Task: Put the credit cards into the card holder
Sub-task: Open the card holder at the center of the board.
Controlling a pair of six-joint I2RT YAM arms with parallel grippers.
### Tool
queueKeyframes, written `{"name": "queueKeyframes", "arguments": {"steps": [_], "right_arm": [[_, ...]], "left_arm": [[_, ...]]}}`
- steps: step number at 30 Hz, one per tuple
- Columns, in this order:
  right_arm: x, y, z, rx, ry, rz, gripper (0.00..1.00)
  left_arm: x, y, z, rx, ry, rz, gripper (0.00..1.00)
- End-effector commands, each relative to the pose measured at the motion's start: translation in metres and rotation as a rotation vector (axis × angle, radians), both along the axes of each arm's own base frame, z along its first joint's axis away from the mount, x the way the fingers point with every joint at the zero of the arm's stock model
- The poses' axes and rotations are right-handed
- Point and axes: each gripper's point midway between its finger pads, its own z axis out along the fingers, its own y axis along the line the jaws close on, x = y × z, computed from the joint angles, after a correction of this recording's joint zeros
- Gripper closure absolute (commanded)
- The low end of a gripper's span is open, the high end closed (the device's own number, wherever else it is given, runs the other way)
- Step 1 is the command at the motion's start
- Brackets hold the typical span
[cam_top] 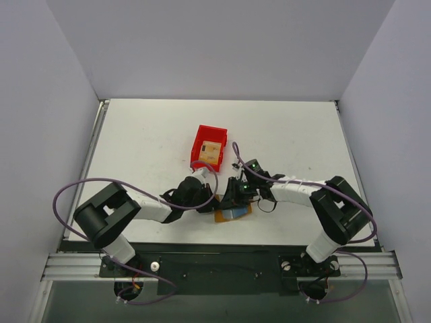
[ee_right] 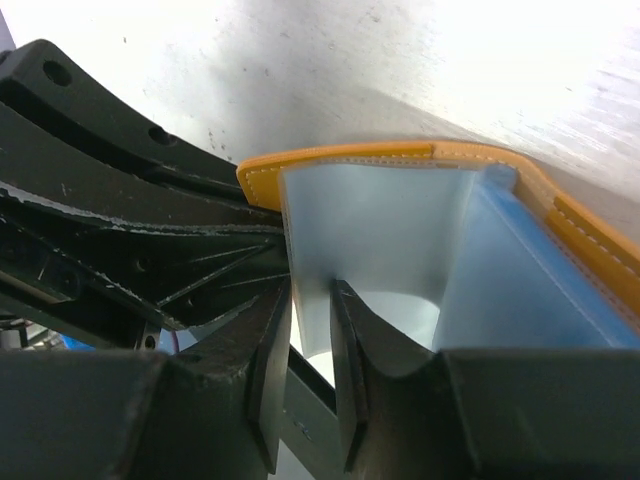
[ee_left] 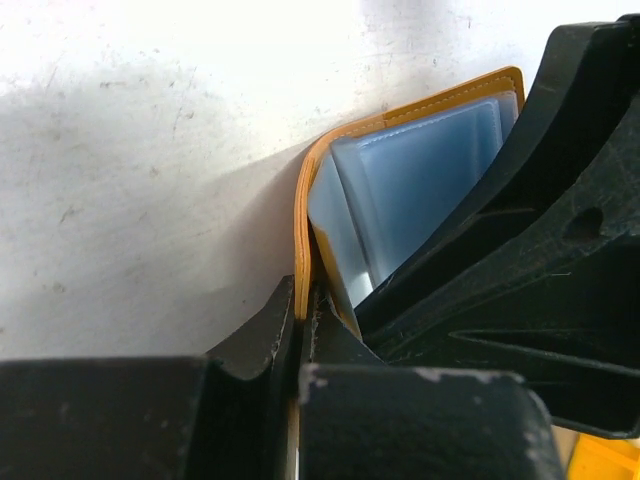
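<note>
Card holder (cam_top: 234, 214), one, pinched by the left jaws.

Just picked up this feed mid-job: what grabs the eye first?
Near the front edge of the table, the open orange card holder is worked from both sides: the left end effector pinches its cover, and the right end effector straddles a pale blue inner sleeve. Behind them, a red bin holds a tan card.

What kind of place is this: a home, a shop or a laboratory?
Probably a robotics laboratory: a white table closed in by plain walls, with a left arm and a right arm bolted to a metal rail.
</note>
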Motion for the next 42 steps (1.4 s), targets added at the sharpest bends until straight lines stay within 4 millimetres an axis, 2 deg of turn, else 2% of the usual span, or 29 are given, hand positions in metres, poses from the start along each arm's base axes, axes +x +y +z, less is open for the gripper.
{"name": "queueKeyframes", "arguments": {"steps": [1, 4, 7, 13, 17, 30, 36, 39, 42], "right_arm": [[0.01, -0.002, 0.014, 0.069, -0.029, -0.042, 0.77], [0.014, -0.007, 0.021, 0.114, -0.045, -0.069, 0.67], [0.017, -0.013, 0.025, 0.138, -0.047, -0.09, 0.64], [0.026, -0.032, 0.021, 0.126, -0.05, -0.16, 0.65], [0.03, -0.035, 0.023, 0.143, -0.06, -0.191, 0.68], [0.04, -0.035, 0.052, 0.267, -0.155, -0.258, 0.7], [0.05, -0.058, 0.043, 0.164, -0.17, -0.367, 0.72], [0.046, -0.073, 0.025, 0.035, -0.122, -0.404, 0.81], [0.045, -0.075, 0.017, 0.003, -0.097, -0.396, 0.9]], "left_arm": [[0.009, -0.009, 0.0, -0.015, -0.04, -0.041, 1.0], [0.008, -0.012, -0.002, -0.023, -0.033, -0.053, 1.0], [0.007, -0.013, -0.006, -0.024, -0.023, -0.059, 1.0], [0.007, -0.015, -0.008, -0.023, -0.023, -0.064, 1.0], [0.006, -0.014, -0.01, -0.02, -0.016, -0.066, 1.0], [0.004, -0.015, -0.014, -0.027, -0.009, -0.074, 1.0], [0.005, -0.016, -0.014, -0.031, -0.008, -0.074, 1.0], [0.004, -0.017, -0.013, -0.037, -0.008, -0.077, 1.0], [0.004, -0.017, -0.013, -0.04, -0.009, -0.079, 1.0]]}}
